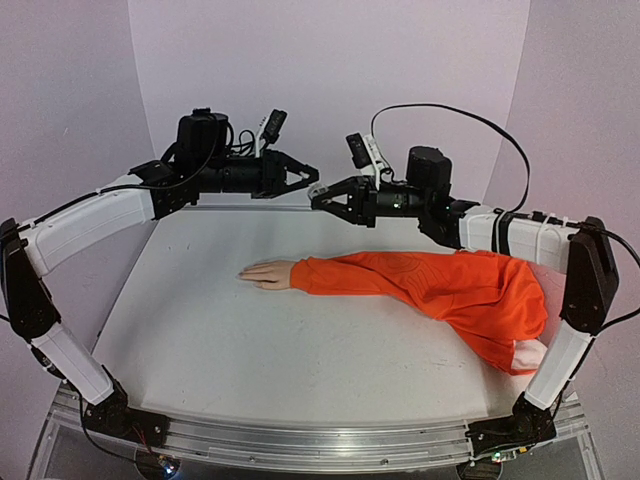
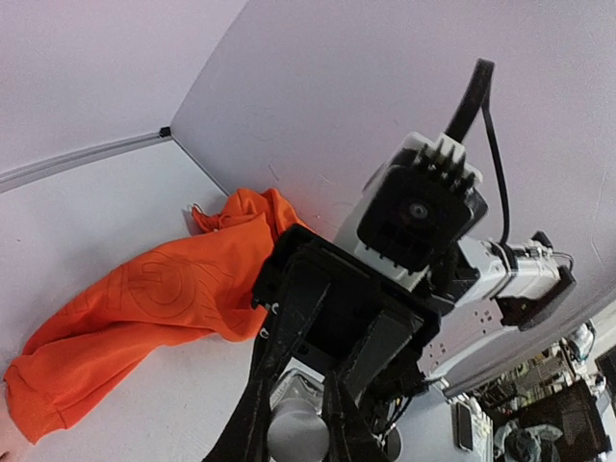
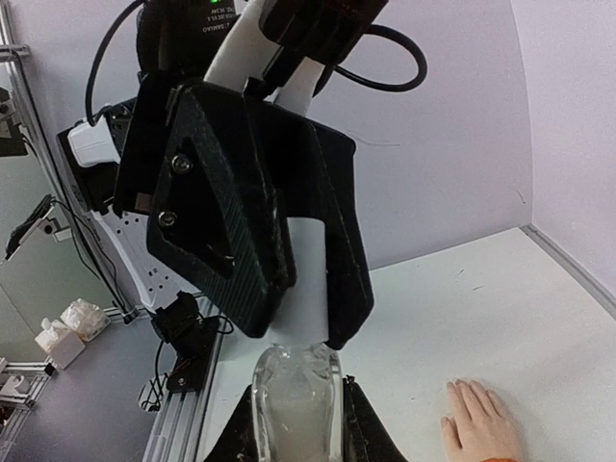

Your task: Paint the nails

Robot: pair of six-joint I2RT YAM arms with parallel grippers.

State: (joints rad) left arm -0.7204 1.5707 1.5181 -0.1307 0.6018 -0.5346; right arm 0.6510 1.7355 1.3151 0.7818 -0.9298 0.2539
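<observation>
**Pincers.** The left pincer point(image 1: 306, 181) and right pincer point(image 1: 322, 198) meet tip to tip in the air over the far part of the counter point(image 1: 200, 340). The right pincer is closed around a small clear bottle point(image 3: 294, 409). The left pincer is clamped on the white cap point(image 3: 310, 279) standing on that bottle's neck. Whether the cap is already loose cannot be told.

**Task item.** The mannequin hand point(image 1: 268, 273) lies flat on the counter, sticking out of the orange sleeve point(image 1: 430, 285). The nails point(image 3: 470, 389) are at the fingertips, too small to judge as painted or bare.

**Deciding relation.** The hand lies below the joined pincers and nearer the arm bases, well apart from both. Its long axis runs across the counter, with the fingertips towards the left arm's side and the sleeve trailing towards the right arm. The left pincer, which has the cap, is judged slightly nearer the fingertips. The coming move would be down and towards the near edge, meeting the fingers from their tip end.

**Views compared.**
- Only the right wrist view gives a close look at the clear bottle and separate fingers on the mannequin hand.
- The left wrist view shows the cap end-on between its own pincer and a long run of sleeve, but barely a sliver of the hand.
- The top view alone gives the overall layout, though the bottle is small there.
</observation>
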